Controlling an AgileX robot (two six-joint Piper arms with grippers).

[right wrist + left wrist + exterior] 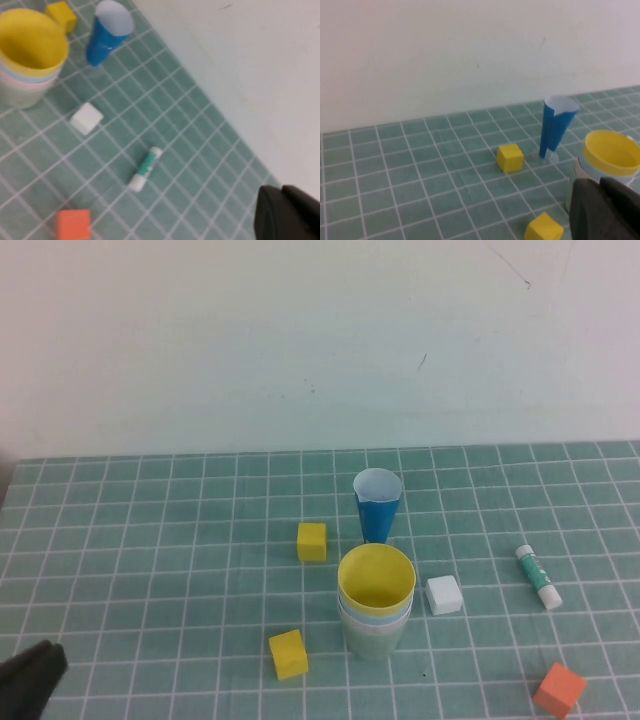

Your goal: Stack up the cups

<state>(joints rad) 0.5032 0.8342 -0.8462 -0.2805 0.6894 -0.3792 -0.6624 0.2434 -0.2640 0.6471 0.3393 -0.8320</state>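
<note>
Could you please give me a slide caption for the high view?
Nested cups, yellow on top, stand finished mid-table; left gripper moving at near-left corner, right gripper outside this view.

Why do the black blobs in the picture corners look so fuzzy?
High view: the left gripper sits at the near-left edge, cut off and blurred. Left wrist view: it is too near the lens, while the stacked cups look clearer. Right wrist view: the right gripper is likewise a dark, soft shape.
</note>
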